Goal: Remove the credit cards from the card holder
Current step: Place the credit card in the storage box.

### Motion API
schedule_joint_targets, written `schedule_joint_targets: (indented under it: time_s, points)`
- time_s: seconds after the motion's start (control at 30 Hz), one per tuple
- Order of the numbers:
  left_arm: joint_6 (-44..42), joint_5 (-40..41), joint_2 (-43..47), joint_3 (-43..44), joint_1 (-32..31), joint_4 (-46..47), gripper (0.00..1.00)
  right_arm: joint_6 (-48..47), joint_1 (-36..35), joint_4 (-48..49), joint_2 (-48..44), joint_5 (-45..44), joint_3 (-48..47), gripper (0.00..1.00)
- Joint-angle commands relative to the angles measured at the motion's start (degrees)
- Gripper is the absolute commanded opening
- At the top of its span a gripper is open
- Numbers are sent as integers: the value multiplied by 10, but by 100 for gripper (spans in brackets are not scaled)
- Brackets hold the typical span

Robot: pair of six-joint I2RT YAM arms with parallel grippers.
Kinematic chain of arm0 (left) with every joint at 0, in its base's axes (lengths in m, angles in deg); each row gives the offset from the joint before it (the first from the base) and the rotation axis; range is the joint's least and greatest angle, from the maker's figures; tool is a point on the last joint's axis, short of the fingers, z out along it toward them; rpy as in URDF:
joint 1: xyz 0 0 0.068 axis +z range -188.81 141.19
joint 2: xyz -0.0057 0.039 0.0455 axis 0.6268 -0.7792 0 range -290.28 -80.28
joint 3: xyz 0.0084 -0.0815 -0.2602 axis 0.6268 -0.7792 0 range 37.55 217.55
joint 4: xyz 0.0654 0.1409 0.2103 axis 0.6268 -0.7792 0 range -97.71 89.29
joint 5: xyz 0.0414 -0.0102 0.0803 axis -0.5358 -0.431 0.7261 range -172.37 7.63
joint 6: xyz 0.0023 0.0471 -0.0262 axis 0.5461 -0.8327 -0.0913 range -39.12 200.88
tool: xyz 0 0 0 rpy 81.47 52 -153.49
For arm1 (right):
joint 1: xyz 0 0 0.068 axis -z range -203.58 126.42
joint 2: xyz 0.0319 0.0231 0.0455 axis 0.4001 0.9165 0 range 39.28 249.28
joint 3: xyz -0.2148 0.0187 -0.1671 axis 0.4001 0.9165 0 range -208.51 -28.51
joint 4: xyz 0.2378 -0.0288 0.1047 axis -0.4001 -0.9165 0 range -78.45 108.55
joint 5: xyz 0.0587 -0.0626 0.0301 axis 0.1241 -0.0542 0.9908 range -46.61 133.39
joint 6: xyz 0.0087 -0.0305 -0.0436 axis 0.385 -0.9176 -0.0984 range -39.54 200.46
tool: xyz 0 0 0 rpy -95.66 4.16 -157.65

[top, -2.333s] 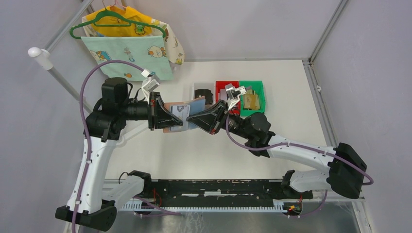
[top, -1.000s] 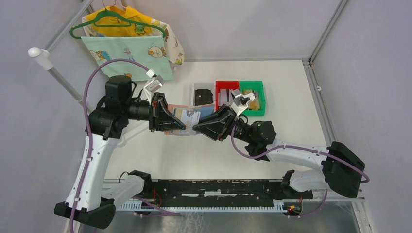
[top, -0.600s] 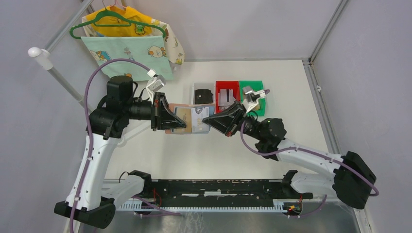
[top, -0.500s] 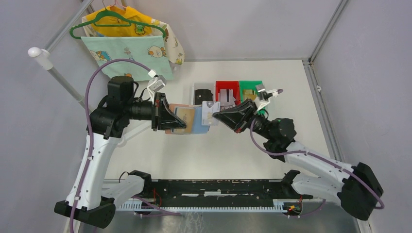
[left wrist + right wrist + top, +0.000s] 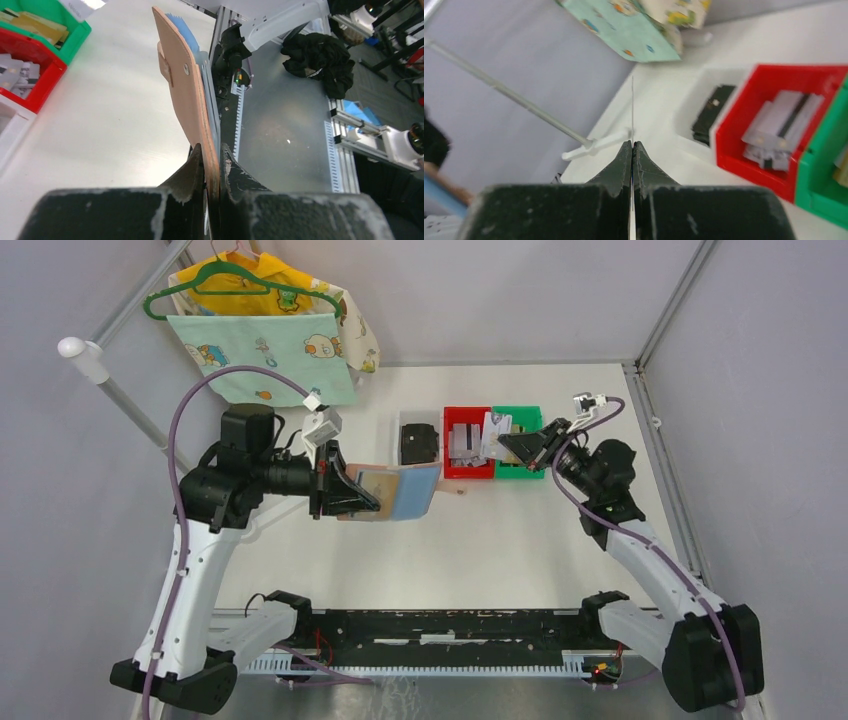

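Observation:
The card holder (image 5: 400,490), tan outside and blue-grey inside, hangs unfolded above the table. My left gripper (image 5: 352,497) is shut on its left edge. In the left wrist view the card holder (image 5: 182,85) stands edge-on, pinched between the two fingers of the left gripper (image 5: 212,155). My right gripper (image 5: 508,445) is shut on one pale credit card (image 5: 493,428), held above the seam between the red and green bins. That credit card (image 5: 632,107) shows as a thin edge-on line rising from the right gripper (image 5: 632,146). Other grey credit cards (image 5: 465,438) lie in the red bin.
Three bins stand in a row at the back: a white bin (image 5: 400,422) with a black blocky item (image 5: 418,441), a red bin (image 5: 466,474) and a green bin (image 5: 530,412) with golden-tan items. Children's clothes (image 5: 262,335) hang on a hanger at the back left, next to a white post (image 5: 82,355).
My right gripper shut on a card, drew it out of the card holder and carried it right and back to above the bins. The left gripper kept hold of the card holder.

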Motion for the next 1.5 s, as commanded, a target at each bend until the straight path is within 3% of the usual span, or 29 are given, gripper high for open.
schedule_joint_targets:
  time_s: [0.0,0.33,0.47,0.77,0.93,1.0,1.2,1.3,1.47]
  points:
    - [-81,-27,29,9,-2,0,2,-77,23,-90,67,3,-50,0]
    - [-141,-10,54,-13,-2,-12,2,-127,16,-120,296,-25,-174,0]
    - [-223,-12,61,-15,-2,-48,2,-147,-7,-147,363,-48,-238,0]
    - [-334,17,83,-23,-2,-64,2,-181,-46,-182,472,-135,-318,0]
    - [-441,50,96,-34,-3,-88,2,-211,-66,-221,505,-153,-371,0]
    - [-475,63,106,-41,-3,-90,2,-213,-68,-223,503,-163,-376,10]
    - [-509,83,115,-55,-3,-85,2,-232,-73,-259,452,-219,-380,53]
    - [-514,80,114,-55,-3,-86,2,-239,-75,-259,404,-222,-368,64]
    - [-537,89,117,-61,-3,-87,2,-261,-76,-249,294,-188,-338,72]
